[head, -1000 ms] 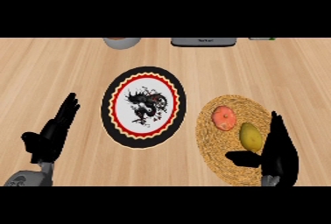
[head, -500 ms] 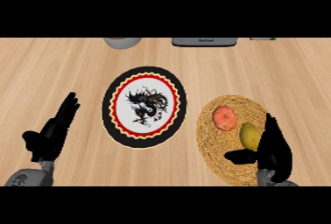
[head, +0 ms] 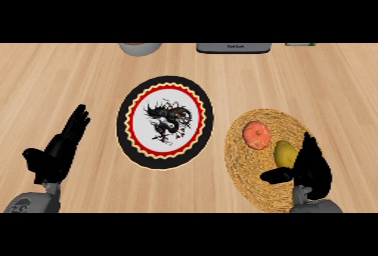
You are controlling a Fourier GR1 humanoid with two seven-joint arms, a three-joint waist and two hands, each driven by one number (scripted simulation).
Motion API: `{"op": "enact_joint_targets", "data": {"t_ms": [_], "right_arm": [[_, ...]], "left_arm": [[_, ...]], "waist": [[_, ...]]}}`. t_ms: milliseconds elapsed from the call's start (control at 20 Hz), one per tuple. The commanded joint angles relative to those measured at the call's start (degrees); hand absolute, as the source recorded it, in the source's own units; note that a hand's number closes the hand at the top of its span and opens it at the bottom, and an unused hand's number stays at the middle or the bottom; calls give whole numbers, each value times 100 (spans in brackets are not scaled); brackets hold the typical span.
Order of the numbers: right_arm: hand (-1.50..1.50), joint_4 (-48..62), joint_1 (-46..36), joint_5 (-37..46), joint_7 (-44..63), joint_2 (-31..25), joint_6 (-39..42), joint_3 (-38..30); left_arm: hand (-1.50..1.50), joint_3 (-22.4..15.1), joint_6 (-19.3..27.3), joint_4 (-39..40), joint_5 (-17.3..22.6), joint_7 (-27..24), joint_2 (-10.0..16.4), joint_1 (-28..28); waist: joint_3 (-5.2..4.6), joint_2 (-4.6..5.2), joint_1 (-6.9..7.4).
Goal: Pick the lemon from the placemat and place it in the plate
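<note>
A yellow-green lemon [head: 286, 153] lies on the round woven placemat [head: 255, 173] at the right, beside an orange-red round fruit [head: 257, 135]. My right hand [head: 313, 166] stands open right next to the lemon, fingers straight and thumb stretched left just below it; its fingers cover the lemon's right edge. The plate [head: 165, 121], black-rimmed with a red and white ring and a dark dragon figure, lies at the centre with nothing on it. My left hand [head: 61, 148] rests open at the lower left, fingers up.
At the far edge of the wooden counter stand a bowl-like container [head: 141, 48], a grey appliance [head: 233, 48] and a small green-topped item [head: 303, 44].
My right hand has shifted slightly left and nearer the lemon, now covering its right edge. The left hand and the fruits have stayed put.
</note>
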Motion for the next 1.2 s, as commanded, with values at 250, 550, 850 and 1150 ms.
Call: {"op": "enact_joint_targets", "data": {"t_ms": [250, 550, 850, 1150], "right_arm": [[150, 976, -497, -386, -901, 27, 141, -380], [150, 828, -227, -255, -1408, -168, -91, -443], [150, -529, 884, 1044, -1218, -163, -533, 730], [150, -2333, 2512, 2105, -1132, -338, -632, 2291]], "left_arm": [[0, 278, -265, 299, -347, -412, -225, 155], [0, 412, -332, -254, -305, -54, -235, 339], [0, 365, -225, -276, -391, 231, -288, 173], [0, 261, -122, -417, -518, 160, -416, 387]], "waist": [[1, 5, 6], [1, -2, 5], [-1, -21, -66], [-5, -39, -106]]}}
